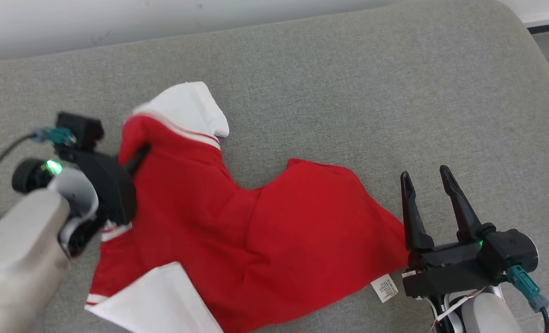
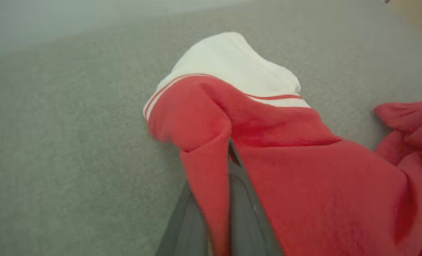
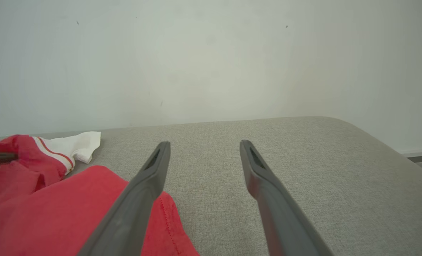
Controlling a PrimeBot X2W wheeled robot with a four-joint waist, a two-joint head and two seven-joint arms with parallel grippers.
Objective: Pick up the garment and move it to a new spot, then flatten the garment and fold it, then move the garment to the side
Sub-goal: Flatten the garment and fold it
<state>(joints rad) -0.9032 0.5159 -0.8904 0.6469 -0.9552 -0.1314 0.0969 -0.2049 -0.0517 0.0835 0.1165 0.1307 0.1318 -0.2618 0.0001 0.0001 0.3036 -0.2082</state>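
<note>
So on the far left, the left gripper (image 1: 138, 157) comes in from the side with its fingers poking into the upper left part of the garment (image 1: 256, 222). From its wrist cam you can see a fold of red cloth pinched between the two fingers (image 2: 248, 217), so the jaws are clamped on the garment. The cloth is bunched up and draped over the fingertips there. Just past that grip is a white sleeve (image 1: 186, 108) with thin red stripes at the seam. It sticks up toward the back of the cushion (image 1: 348, 92).

The garment itself is a red shirt, lying rumpled across the left and middle of the grey cushion and nowhere near flat. There's a dip in its top edge around the middle. A second white part (image 1: 159, 296) sits at the bottom left, near the front edge. A small white label (image 1: 384, 287) pokes out from the hem at the lower right.

On the right, the right gripper (image 1: 423, 173) sits just beside the garment's right edge. Its jaws are spread wide with nothing in them, and the fingers point out over bare cushion. In its own cam one finger (image 3: 140, 199) overlaps the red cloth, but I can't tell if it's touching. There's a plain pale wall (image 3: 211, 53) behind the cushion.
</note>
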